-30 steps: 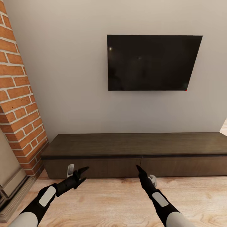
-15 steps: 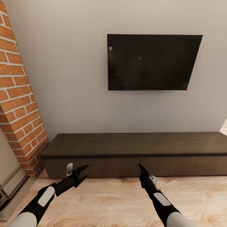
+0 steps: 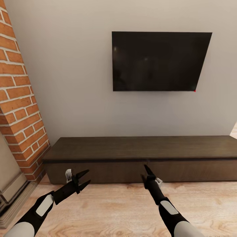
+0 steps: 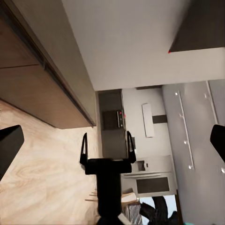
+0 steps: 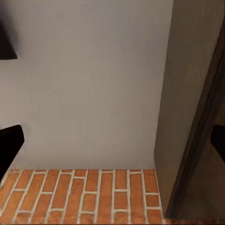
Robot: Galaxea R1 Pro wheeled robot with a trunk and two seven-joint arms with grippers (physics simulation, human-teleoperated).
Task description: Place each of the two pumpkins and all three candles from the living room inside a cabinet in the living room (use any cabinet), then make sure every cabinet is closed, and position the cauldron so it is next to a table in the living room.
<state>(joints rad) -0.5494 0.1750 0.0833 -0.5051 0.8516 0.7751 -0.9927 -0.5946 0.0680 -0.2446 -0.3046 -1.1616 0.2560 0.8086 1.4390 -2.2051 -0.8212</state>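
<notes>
Two grippers, left point(image 3: 81, 179) and right point(image 3: 144, 172), nearer closed cabinet point(image 3: 138, 153) than before, jaws apart.

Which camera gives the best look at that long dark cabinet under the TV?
The head view: the cabinet shows nearly whole, its drawer fronts shut. The left wrist view catches just one end of it; the right wrist view gives an edge-on sliver.

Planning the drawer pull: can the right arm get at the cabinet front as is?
Probably yes. The right gripper is open, empty, just before the cabinet front, nothing between; the fronts look shut and handleless.
</notes>
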